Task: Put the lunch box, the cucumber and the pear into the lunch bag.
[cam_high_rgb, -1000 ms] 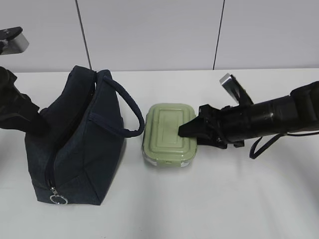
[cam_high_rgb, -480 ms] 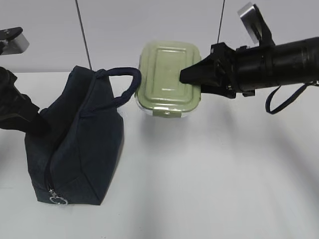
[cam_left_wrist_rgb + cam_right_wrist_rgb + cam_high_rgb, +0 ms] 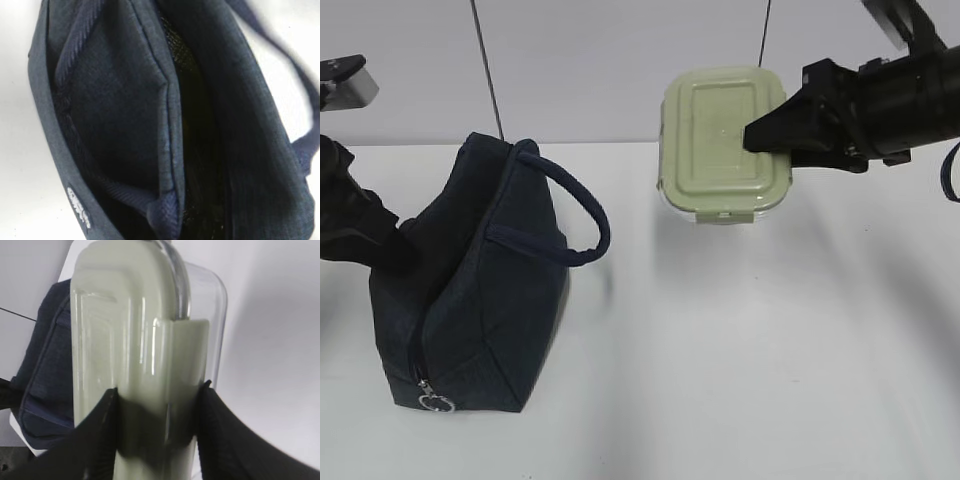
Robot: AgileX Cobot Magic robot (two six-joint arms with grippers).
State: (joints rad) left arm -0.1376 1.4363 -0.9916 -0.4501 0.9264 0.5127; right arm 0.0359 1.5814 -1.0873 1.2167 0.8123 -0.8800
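Note:
My right gripper [image 3: 754,134] is shut on the lunch box [image 3: 718,140], clear glass with a sage-green lid, and holds it in the air at upper right, lid facing the camera. In the right wrist view the black fingers [image 3: 102,435] clamp lid and base of the box [image 3: 130,340]. The navy lunch bag [image 3: 480,300] stands on the table at left, its top open, as the left wrist view [image 3: 115,100] shows from above. My left arm [image 3: 355,225] reaches to the bag's left side; its gripper is shut at the fabric's edge. The cucumber and the pear are out of view.
The bag's loop handle [image 3: 588,215] hangs out to the right. A metal ring pull [image 3: 437,402] hangs at the bag's front bottom. The bag's inside [image 3: 197,150] is dark. The white table [image 3: 740,360] runs back to a pale wall.
My right gripper lifted the lunch box off the table, then carried it further up and to the right. The bag's handle rose with it, then dropped back. The left arm stayed still.

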